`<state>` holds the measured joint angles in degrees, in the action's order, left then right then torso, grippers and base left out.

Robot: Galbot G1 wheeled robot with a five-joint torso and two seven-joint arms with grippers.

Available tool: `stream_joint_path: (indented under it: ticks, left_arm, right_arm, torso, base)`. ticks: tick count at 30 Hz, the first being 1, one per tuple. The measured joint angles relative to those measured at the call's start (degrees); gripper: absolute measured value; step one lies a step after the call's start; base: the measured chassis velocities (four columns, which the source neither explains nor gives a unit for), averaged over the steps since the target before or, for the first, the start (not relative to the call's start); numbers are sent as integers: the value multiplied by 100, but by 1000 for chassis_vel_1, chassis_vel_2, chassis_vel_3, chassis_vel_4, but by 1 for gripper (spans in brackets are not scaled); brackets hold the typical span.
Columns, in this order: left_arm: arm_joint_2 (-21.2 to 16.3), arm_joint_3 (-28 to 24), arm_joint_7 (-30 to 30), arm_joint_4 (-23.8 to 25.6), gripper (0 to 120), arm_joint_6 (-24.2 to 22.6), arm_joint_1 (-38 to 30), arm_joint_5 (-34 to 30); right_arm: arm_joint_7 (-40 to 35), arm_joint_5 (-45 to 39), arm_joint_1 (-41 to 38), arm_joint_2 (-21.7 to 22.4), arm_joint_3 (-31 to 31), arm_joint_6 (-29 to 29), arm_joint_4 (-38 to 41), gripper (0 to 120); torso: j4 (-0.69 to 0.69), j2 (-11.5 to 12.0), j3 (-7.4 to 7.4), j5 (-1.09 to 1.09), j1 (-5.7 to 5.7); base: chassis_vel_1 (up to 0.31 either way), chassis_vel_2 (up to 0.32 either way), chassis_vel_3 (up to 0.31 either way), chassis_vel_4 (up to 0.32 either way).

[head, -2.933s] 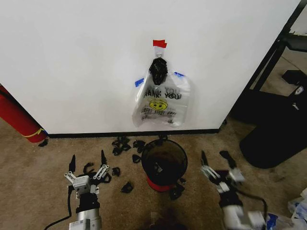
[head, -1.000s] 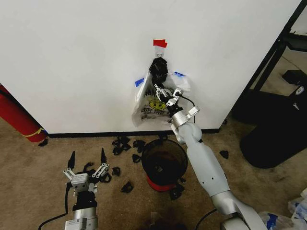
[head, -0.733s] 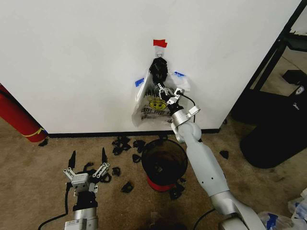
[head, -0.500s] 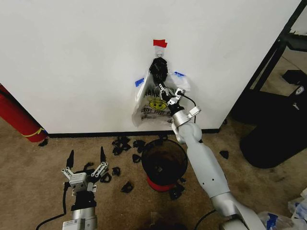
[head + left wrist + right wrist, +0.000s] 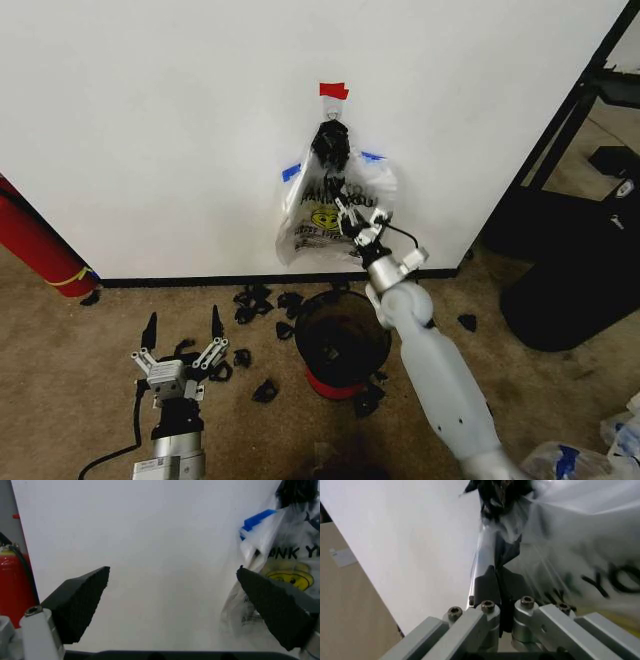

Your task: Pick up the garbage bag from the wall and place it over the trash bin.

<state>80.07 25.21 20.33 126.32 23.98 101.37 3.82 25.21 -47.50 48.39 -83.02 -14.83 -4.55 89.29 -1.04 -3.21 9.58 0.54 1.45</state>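
— What are the right fingers doing?

— From the wrist camera I see my right gripper (image 5: pixel 499 587) with its black pads pressed together, a fold of the garbage bag (image 5: pixel 570 536) pinched between them. In the head view the same gripper (image 5: pixel 357 221) sits on the bag's front, just right of the yellow smiley and below the black knot (image 5: pixel 330 145).

— And the bag itself?

— The bag (image 5: pixel 318 232) hangs flat against the wall (image 5: pixel 150 120), under the strip of red tape (image 5: pixel 334 91), its lower edge just above the black baseboard (image 5: pixel 200 281). Blue strips show at its upper corners.

— Where's the bin?

— The trash bin (image 5: pixel 342 341) stands on the carpet (image 5: pixel 60 360) right below the bag, near the wall's foot, with small black scraps (image 5: pixel 256 299) scattered around it. My right arm rises past its right rim.

— Left side?

— My left gripper (image 5: pixel 181 345) hovers high over the carpet, left of the bin, fingers spread wide with nothing between them. Its wrist camera looks between the two pads (image 5: pixel 80 602) at the wall, with a red cylinder (image 5: pixel 12 588) at one side.
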Motion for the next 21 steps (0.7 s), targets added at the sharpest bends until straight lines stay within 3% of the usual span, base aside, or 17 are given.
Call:
stream_joint_path:
  ticks: [11, 21]
  left_arm:
    - [-14, -70, -10, -1, 100, 42, -6, 3]
    - [-36, -161, -7, -20, 100, 92, -18, 1]
  right_arm:
    - [117, 317, 916, 207, -144, -93, 846, 0]
    - [630, 1183, 2313, 248, -524, -451, 1824, 0]
  torso:
    - [1, 0, 0, 2, 0]
    - [0, 0, 0, 0, 0]
  base:
    - [0, 0, 0, 0]
    - [0, 0, 0, 0]
